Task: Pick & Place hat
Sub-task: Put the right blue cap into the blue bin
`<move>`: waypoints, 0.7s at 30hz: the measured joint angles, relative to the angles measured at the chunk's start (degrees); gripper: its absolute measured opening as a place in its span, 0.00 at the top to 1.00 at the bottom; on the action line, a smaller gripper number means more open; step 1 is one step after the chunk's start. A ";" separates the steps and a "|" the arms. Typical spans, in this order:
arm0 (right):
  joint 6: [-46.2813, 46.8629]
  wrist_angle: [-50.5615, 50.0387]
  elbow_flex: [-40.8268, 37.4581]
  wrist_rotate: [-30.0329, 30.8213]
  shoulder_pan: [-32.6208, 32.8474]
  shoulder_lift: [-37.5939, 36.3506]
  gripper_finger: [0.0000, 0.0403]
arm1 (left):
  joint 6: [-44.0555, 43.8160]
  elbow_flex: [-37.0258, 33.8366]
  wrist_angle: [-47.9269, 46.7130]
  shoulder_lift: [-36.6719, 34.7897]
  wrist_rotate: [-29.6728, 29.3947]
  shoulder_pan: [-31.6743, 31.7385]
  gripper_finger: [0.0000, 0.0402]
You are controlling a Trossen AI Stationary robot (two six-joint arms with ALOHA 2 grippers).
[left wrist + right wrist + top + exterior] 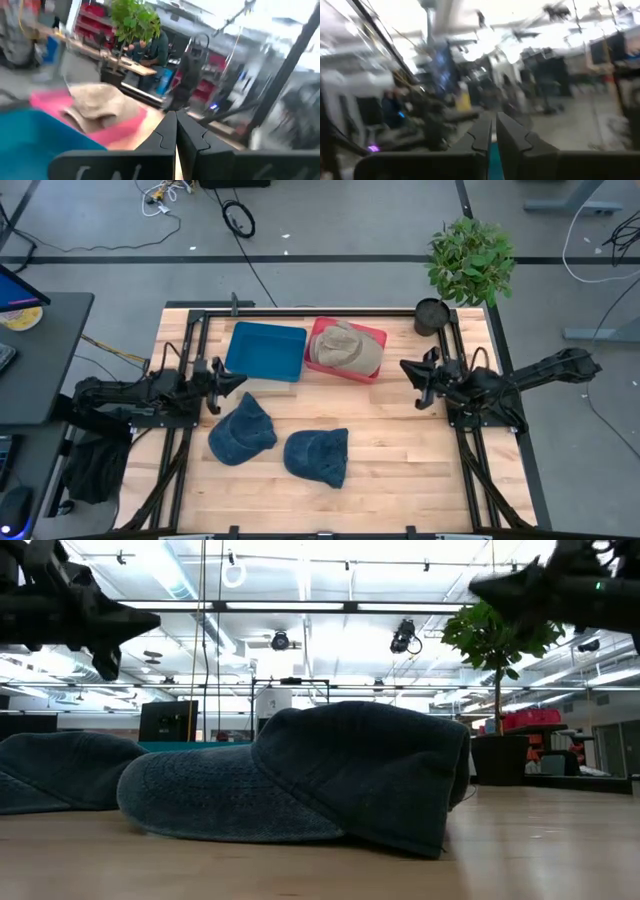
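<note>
One beige hat (347, 348) lies in the red bin (374, 336). Two blue hats (243, 430) wait near the empty blue bin (265, 351). Both claws, left (236, 380) and right (408, 369), are closed and hold nothing.

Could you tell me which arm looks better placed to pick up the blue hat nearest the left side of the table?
Probably the left. The left gripper hovers just beside that blue hat, fingers shut, while the right gripper waits across the table beyond the red bin.
</note>
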 joint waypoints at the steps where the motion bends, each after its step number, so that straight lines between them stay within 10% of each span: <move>1: 0.43 -1.37 0.00 1.46 0.00 0.07 0.92 | -3.09 0.01 -0.23 -0.02 -0.05 0.00 0.99; 5: 4.90 -7.72 0.01 8.55 -0.03 0.04 0.92 | -7.02 0.01 -1.13 0.01 -1.49 0.02 0.99; 21: 29.20 -43.27 0.01 4.48 -0.04 0.11 0.92 | -25.45 0.02 0.85 0.00 -1.48 -0.02 0.99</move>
